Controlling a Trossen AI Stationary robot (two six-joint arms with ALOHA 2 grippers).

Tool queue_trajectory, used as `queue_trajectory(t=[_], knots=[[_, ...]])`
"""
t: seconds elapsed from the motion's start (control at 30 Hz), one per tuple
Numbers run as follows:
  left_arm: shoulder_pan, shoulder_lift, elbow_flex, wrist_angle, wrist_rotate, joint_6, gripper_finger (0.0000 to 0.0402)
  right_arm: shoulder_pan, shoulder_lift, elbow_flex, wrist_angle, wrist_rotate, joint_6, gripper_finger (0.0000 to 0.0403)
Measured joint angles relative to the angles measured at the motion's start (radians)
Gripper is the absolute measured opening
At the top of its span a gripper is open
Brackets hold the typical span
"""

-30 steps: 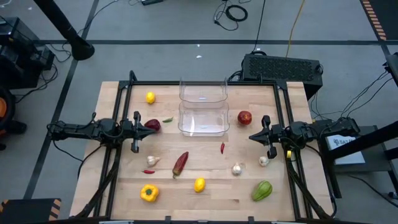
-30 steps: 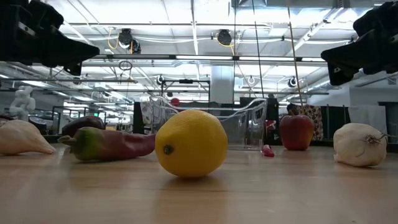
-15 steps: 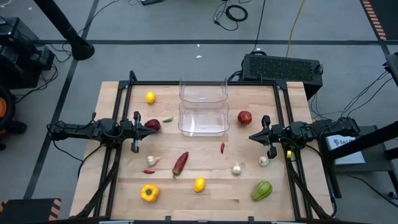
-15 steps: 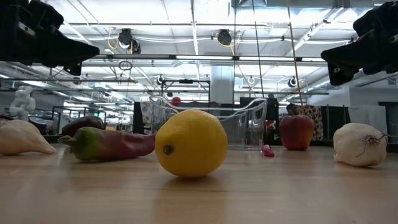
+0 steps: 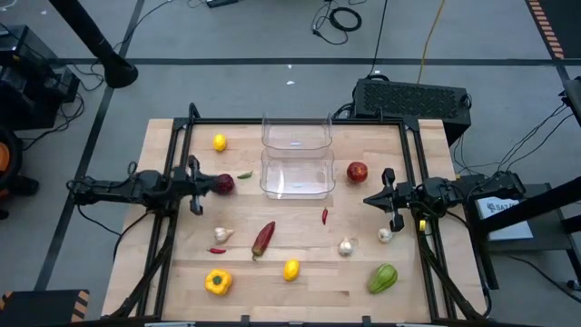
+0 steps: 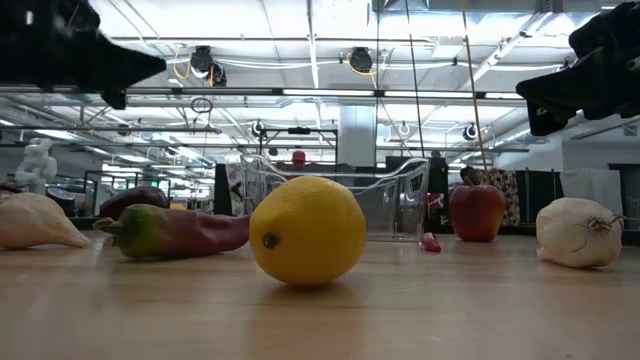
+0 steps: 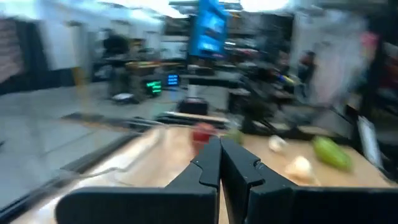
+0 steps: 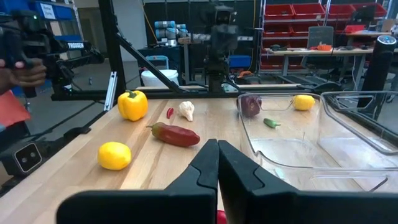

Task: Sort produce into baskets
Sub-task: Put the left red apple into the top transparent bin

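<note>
Two clear bins stand one behind the other at the table's middle far side, both empty. Produce lies loose on the table around them: a lemon, a dark red pepper, an apple, a long red pepper, a yellow pepper, a second lemon, a green pepper, garlic bulbs and small chillies. My left gripper is shut and empty, held above the table just left of the dark red pepper. My right gripper is shut and empty, below the apple in the high view.
A black box sits beyond the table's far right corner. Black rails run along the table's left and right sides. Bare wood lies between the bins and the near row of produce. A person's hand shows beyond the table in the right wrist view.
My left gripper has risen a little, staying beside the dark red pepper, and is still moving. My right arm and the produce have kept still.
</note>
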State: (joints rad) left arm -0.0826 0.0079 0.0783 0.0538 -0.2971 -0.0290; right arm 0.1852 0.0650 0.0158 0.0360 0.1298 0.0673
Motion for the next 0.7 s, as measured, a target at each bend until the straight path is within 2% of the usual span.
queue_trajectory(t=[0.13, 0.3, 0.47, 0.7], knots=[[0.000, 0.026, 0.091, -0.113, -0.019, -0.012, 0.0006, 0.000, 0.000, 0.000, 0.000, 0.000, -0.002, 0.0000], [0.000, 0.092, 0.239, -0.152, -0.008, -0.024, 0.0006, 0.000, 0.000, 0.000, 0.002, 0.000, -0.002, 0.0000], [0.000, 0.192, 0.477, -0.305, -0.005, -0.057, 0.0006, 0.000, 0.000, 0.000, 0.002, 0.000, -0.001, 0.0000], [0.000, 0.384, 0.830, -0.565, 0.015, 0.030, 0.0006, 0.000, 0.000, 0.000, 0.024, 0.056, -0.001, 0.0000]])
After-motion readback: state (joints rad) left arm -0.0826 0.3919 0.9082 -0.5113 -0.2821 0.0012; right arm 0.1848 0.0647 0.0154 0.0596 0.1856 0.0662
